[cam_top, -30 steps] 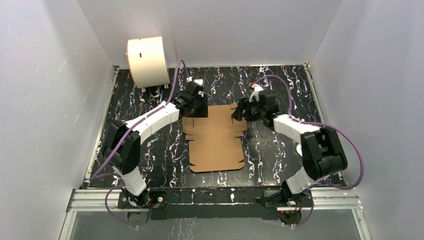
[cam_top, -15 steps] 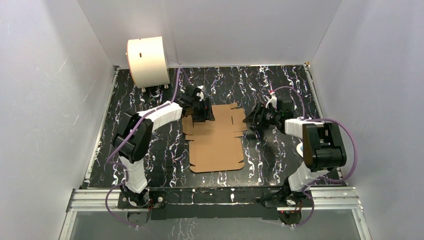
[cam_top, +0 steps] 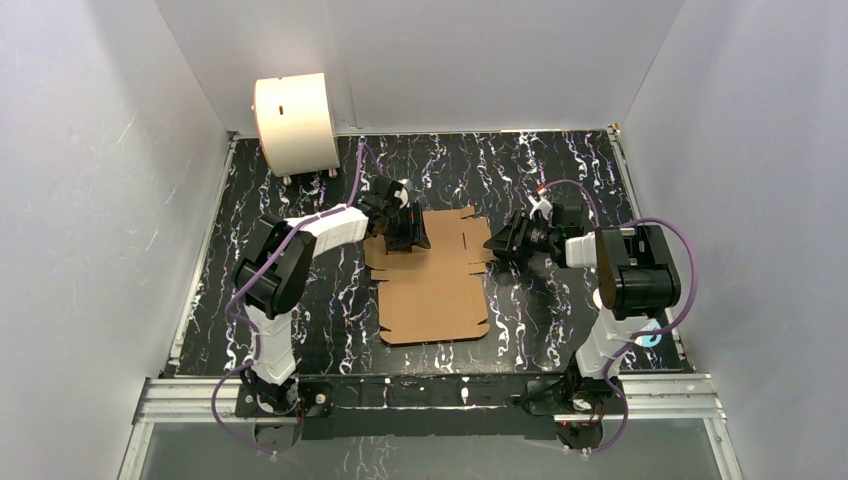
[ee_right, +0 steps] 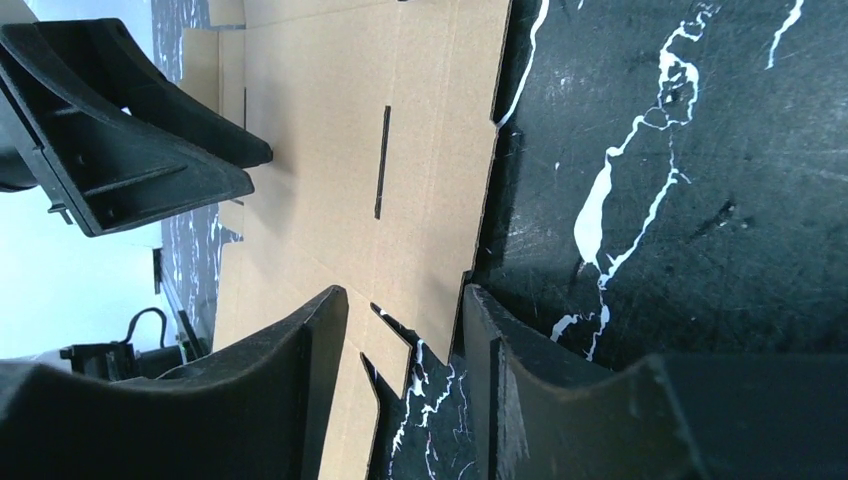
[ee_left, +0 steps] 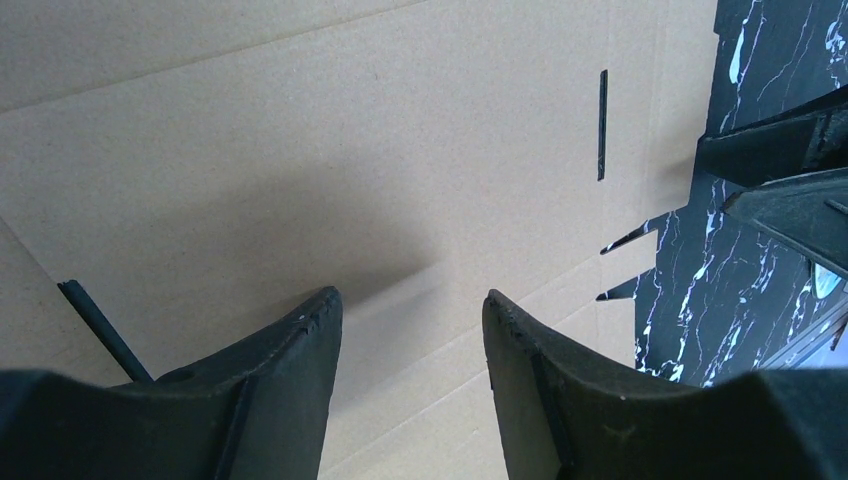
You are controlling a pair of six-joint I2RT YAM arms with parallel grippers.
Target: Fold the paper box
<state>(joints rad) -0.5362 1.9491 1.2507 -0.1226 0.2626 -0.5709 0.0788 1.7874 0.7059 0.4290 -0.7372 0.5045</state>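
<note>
The paper box is a flat brown cardboard blank with slots and tabs, lying on the black marbled table. My left gripper is low over its far left part. In the left wrist view the left gripper is open, with bare cardboard showing under the gap. My right gripper is at the blank's far right edge. In the right wrist view the right gripper is open and straddles a notched side tab. One finger is over cardboard, the other over the table beside the edge.
A cream-white drum stands at the back left against the wall. White walls enclose the table on three sides. The left gripper's fingers face the right wrist camera across the blank. A metal rail runs along the near edge.
My left gripper has moved right and down onto the blank's far left part. The right gripper has dropped to the blank's right edge, and its jaws have narrowed.
</note>
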